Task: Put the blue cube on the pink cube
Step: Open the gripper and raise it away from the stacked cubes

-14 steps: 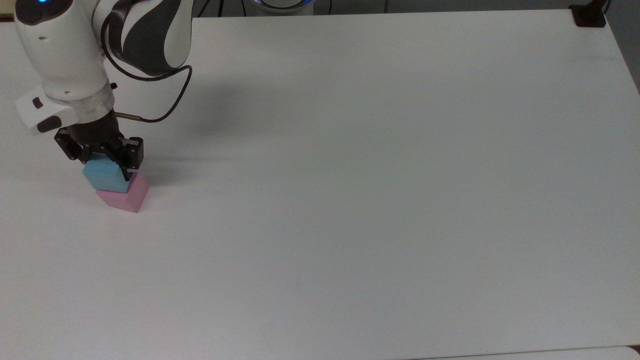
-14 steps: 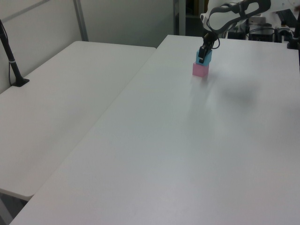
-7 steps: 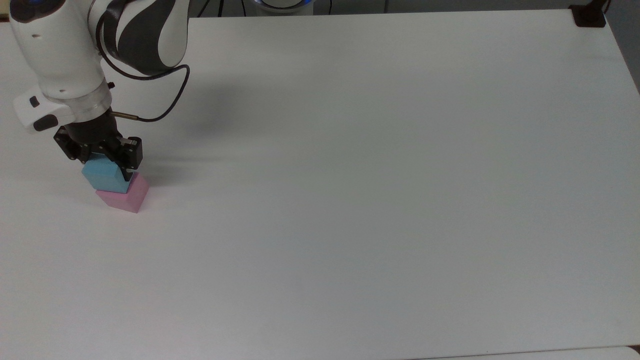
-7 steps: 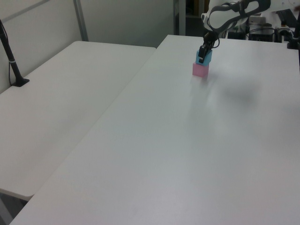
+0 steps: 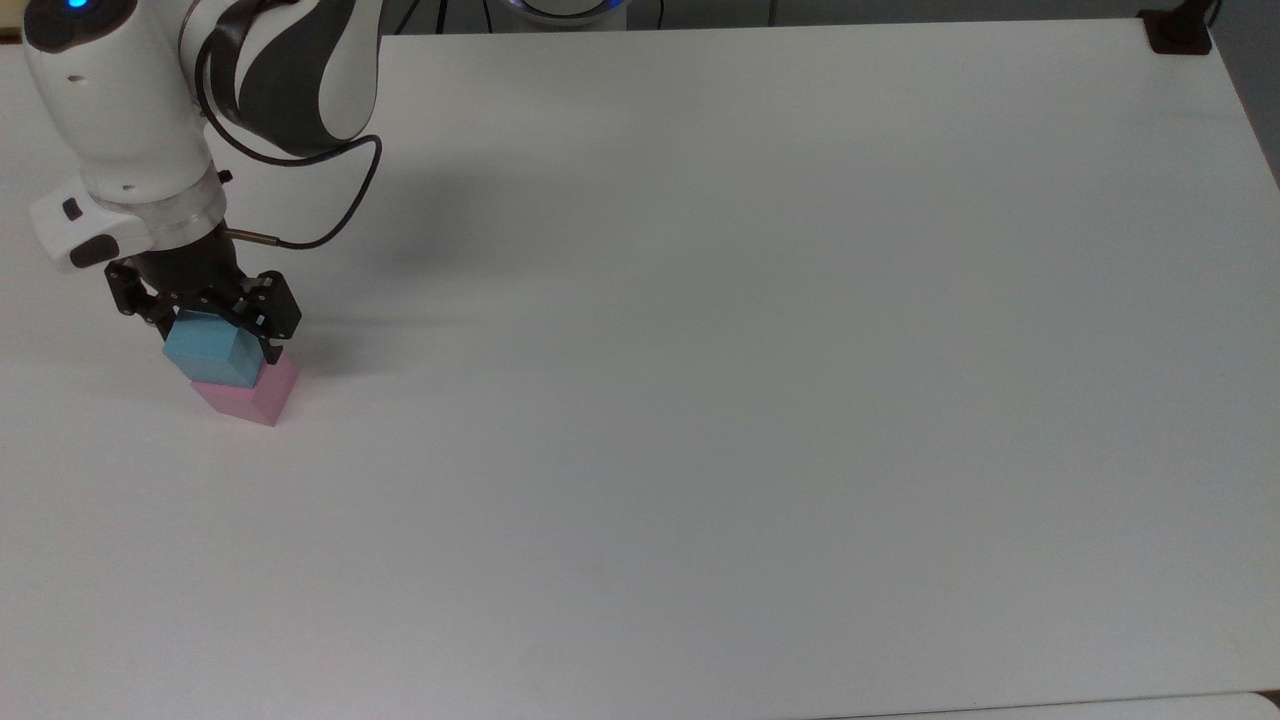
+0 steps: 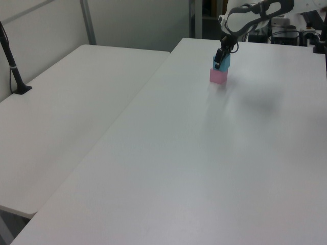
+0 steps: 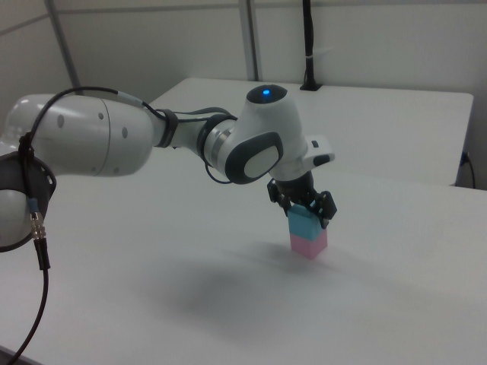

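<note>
Fingers spread since the frame half a second back: then the gripper (image 5: 212, 322) was clamped on the blue cube (image 5: 212, 352), now the jaws stand apart with a gap on each side of it in the top view. Cube hasn't shifted. Arm is at about the same height, straddling the cube's upper part.

Blue cube sits on the pink cube (image 5: 258, 399), the two touching, stack upright. Right view agrees: blue cube (image 7: 306, 223) squarely on pink cube (image 7: 308, 244), faces roughly flush, gripper (image 7: 302, 201) just above and around the top. Left view shows the same stack, blue (image 6: 222, 64) over pink (image 6: 219, 76).

Location: near the top view's left edge of the bench (image 5: 760, 330), closer to the far left corner than the near one. Rest of the surface is bare; a black clamp base (image 5: 1178, 32) sits at the top view's far right corner.

Read: release is done, placement looks complete. What's left is a straight vertical retreat. Risk is a finger clipping the blue cube on the way up and nudging it off, since clearance on the sides looks slim.
</note>
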Controlling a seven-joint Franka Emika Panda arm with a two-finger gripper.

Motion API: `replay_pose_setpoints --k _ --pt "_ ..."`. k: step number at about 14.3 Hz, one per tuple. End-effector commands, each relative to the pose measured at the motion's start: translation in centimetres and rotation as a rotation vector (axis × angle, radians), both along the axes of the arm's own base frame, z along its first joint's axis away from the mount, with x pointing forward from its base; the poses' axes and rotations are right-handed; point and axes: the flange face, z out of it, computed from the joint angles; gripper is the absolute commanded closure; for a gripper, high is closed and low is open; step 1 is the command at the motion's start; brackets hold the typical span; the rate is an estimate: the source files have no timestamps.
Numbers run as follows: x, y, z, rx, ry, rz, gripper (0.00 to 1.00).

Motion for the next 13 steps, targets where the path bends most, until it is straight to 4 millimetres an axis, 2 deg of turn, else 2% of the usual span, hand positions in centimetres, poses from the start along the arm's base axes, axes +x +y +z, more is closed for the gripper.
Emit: replay_pose_setpoints --k 1,2,5,6,8,13 --pt "-1.0 0.5 6.3 0.004 -0.084 0.008 0.0" --pt "-1.8 1.2 8.7 0.021 -0.06 0.022 0.0" --pt "-4.3 3.4 13.3 0.048 0.024 0.066 0.0" --pt "-5.3 4.6 14.7 0.043 0.066 0.084 0.0" --pt "-8.3 8.4 18.5 0.024 0.174 0.029 0.0" --pt "-12.8 15.6 23.4 0.042 0.247 0.098 0.0"
